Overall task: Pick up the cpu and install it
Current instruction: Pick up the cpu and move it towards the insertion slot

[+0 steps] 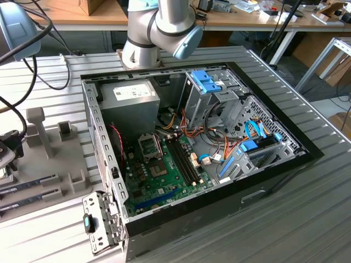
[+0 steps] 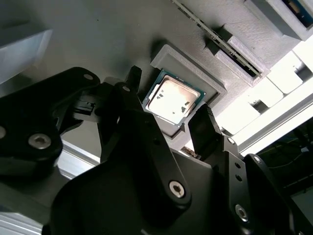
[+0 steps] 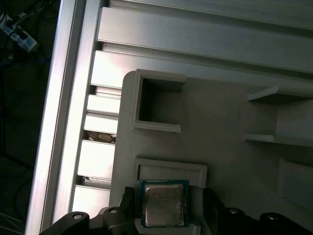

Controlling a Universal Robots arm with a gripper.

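Gripper (image 2: pixel 169 94) open, straddling the cpu (image 2: pixel 172 100) seated in the grey tray (image 1: pixel 57 161) at the exterior view's left of the computer case (image 1: pixel 219 216); off-centre closure could tilt or jam it

My gripper (image 2: pixel 169 93) straddles the cpu (image 2: pixel 172 102), fingers apart. The pocket's raised rim (image 2: pixel 195 68) is broken at the chip's two sides, leaving open room there for the fingers. In the exterior view, taking the open case (image 1: pixel 97 142) as the dial, the socket (image 1: pixel 149 145) at nine o'clock lies clear from above. The power supply (image 1: pixel 129 98) crowds it at eleven, the drive cage (image 1: pixel 211 90) stands tall at one, and loose cables (image 1: pixel 219 148) drape at three. The case's wall bars sideways entry at nine.
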